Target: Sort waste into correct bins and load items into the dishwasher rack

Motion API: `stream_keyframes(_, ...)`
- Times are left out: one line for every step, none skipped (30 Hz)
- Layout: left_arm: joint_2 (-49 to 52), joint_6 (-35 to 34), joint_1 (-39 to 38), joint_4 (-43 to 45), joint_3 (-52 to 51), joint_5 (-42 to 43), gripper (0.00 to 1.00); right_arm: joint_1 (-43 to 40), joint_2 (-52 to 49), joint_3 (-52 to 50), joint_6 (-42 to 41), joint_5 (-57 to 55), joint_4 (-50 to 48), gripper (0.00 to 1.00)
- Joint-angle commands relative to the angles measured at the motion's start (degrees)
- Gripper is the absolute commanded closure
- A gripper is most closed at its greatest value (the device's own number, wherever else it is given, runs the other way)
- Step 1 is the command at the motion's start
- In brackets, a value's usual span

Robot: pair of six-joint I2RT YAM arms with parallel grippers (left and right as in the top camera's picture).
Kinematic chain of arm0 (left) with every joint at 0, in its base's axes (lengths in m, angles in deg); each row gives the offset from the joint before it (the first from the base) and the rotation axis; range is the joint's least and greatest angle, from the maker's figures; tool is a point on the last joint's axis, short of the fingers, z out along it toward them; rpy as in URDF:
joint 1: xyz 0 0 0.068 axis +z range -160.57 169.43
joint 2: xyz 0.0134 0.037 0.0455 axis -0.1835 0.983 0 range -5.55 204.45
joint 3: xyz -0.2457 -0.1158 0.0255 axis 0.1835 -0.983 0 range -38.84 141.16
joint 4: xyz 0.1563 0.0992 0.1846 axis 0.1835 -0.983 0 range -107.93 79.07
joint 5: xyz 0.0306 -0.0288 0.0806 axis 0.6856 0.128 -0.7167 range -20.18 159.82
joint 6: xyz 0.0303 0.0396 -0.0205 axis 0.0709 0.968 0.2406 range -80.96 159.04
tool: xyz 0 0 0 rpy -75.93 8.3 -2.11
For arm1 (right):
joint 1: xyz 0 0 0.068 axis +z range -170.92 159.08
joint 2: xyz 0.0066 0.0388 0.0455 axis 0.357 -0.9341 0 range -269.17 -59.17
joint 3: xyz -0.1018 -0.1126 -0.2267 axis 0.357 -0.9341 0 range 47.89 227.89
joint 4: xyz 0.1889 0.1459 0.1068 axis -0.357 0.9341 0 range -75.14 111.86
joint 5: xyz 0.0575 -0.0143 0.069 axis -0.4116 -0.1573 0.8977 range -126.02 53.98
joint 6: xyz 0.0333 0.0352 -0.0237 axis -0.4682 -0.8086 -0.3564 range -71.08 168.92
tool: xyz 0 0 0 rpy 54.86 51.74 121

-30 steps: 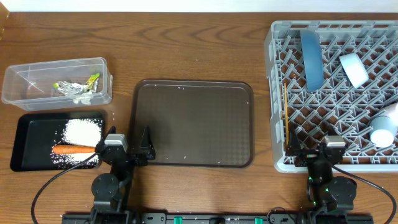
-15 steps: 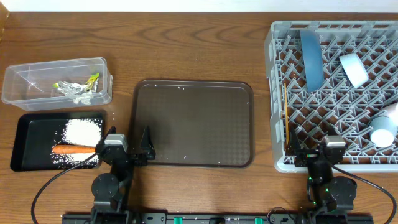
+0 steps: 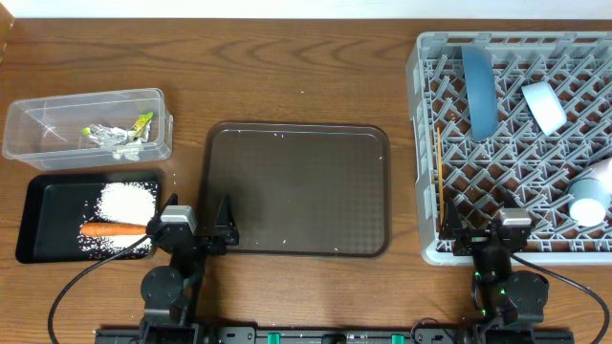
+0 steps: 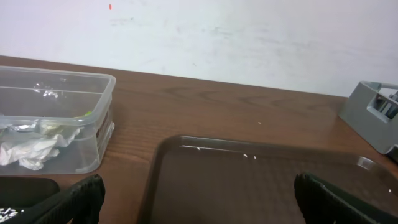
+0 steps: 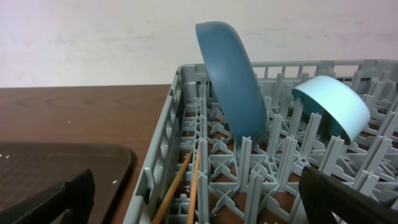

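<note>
Both hands sat at the near edge of the surface (image 3: 287,76), and I could see each one spread wide with nothing between its fingers. The left hand (image 4: 198,202) hovered over the near-left corner of the brown tray (image 3: 296,191), just beside the black tray (image 3: 38,191), touching neither as far as I could tell. The right hand (image 5: 202,199) sat at the near wall of the rack (image 3: 421,143), holding nothing.

The black tray carried the rice (image 3: 127,201) with the carrot (image 3: 110,229) lying across its near side. Behind it, the clear box (image 3: 57,110) held the crumpled tissue and wrappers (image 3: 120,136).

In the rack, the blue plate (image 3: 478,91) stood on edge between pegs near the far side. One bowl (image 3: 545,105) lay tilted to its right, and a second bowl (image 3: 593,196) lay by the right wall. The chopsticks (image 3: 439,172) lay along the rack's left wall.
</note>
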Motion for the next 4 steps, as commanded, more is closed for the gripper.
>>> stream_keyframes(-0.39,0.15,0.15,-1.66,-1.18,-0.26,0.02,0.79,0.33,-0.09,0.7,-0.13,0.24,0.01)
stream_keyframes(-0.39,0.15,0.15,-1.66,-1.18,-0.26,0.02,0.79,0.33,-0.09,0.68,-0.13,0.22,0.01)
stream_keyframes(-0.39,0.15,0.15,-1.66,-1.18,-0.26,0.02,0.79,0.33,-0.09,0.7,-0.13,0.22,0.01)
stream_keyframes(-0.39,0.15,0.15,-1.66,-1.18,-0.26,0.02,0.79,0.33,-0.09,0.7,-0.13,0.22,0.01)
